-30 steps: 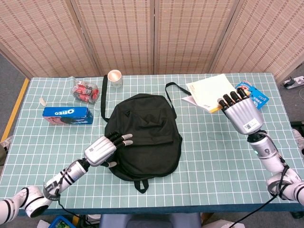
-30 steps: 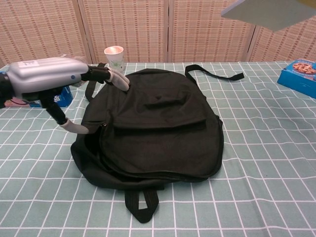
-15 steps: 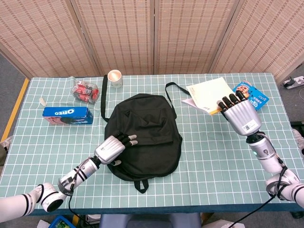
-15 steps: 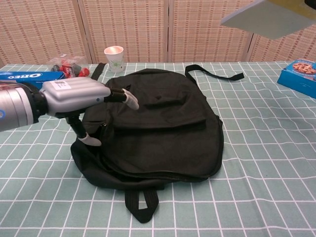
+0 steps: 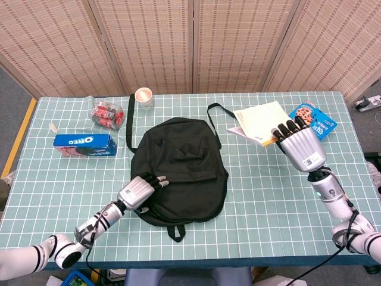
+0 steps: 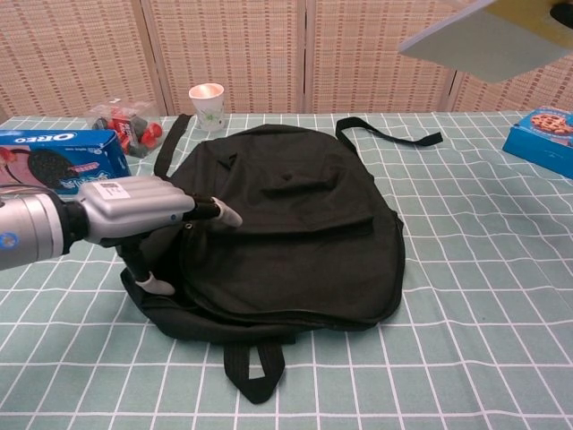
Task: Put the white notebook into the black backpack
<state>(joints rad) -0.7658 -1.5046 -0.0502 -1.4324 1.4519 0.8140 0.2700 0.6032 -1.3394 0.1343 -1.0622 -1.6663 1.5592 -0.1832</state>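
Observation:
The black backpack (image 5: 178, 170) lies flat in the middle of the table, also seen in the chest view (image 6: 286, 228). My left hand (image 5: 141, 192) rests on its lower-left edge, fingers stretched over the fabric and thumb down against the side (image 6: 134, 215); it encloses nothing that I can see. My right hand (image 5: 302, 148) holds the white notebook (image 5: 259, 121) by its near edge, raised above the table to the right of the backpack. Only the notebook's underside (image 6: 483, 45) shows at the top right of the chest view.
An Oreo box (image 5: 83, 145) and a bag of red snacks (image 5: 108, 113) lie at the left. A paper cup (image 5: 143, 97) stands behind the backpack. A blue cookie pack (image 5: 314, 116) lies at the far right, beside the notebook. Folding screens close the back.
My left hand has come down onto the backpack's lower-left edge. My right hand has lowered the notebook slightly.

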